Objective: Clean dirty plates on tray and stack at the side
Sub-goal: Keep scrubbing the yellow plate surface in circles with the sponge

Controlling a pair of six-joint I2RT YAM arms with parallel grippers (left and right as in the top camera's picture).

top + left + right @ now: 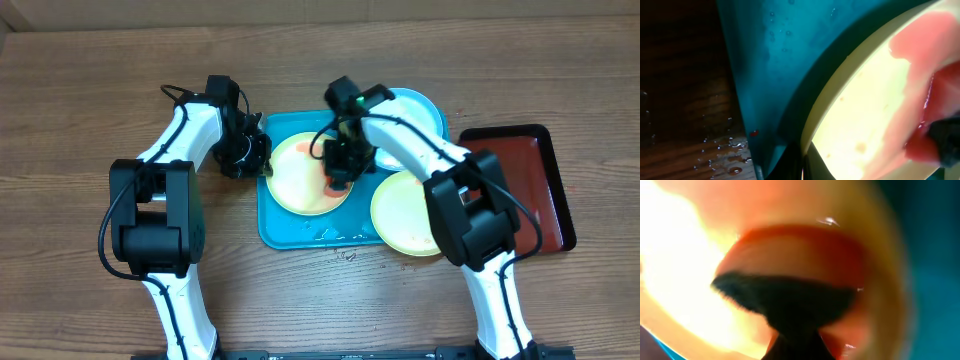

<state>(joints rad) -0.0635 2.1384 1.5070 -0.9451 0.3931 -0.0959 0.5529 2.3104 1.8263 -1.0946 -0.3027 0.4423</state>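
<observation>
The brown wooden bench (300, 300) carries everything I am working on, and nothing of the room beyond it shows. Droplets (722, 152) wet the wood just beside the teal tray (285, 228). Nearest me, a second yellow plate (405, 215) lies at the tray's near right corner, overhanging its rim.

Further in, my left gripper (262, 160) is clenched on the left rim of the yellow plate (295, 180), which lies flat in the tray's left half. My right gripper (340, 170) stands over that plate's right side, tip down in a red smear (920, 65). My right wrist view is blurred, but the gripper is closed.

Farthest, the cyan plate (420, 112) sits in the tray's far right corner. A dark red tray (535, 200) lies just right of the teal one.
</observation>
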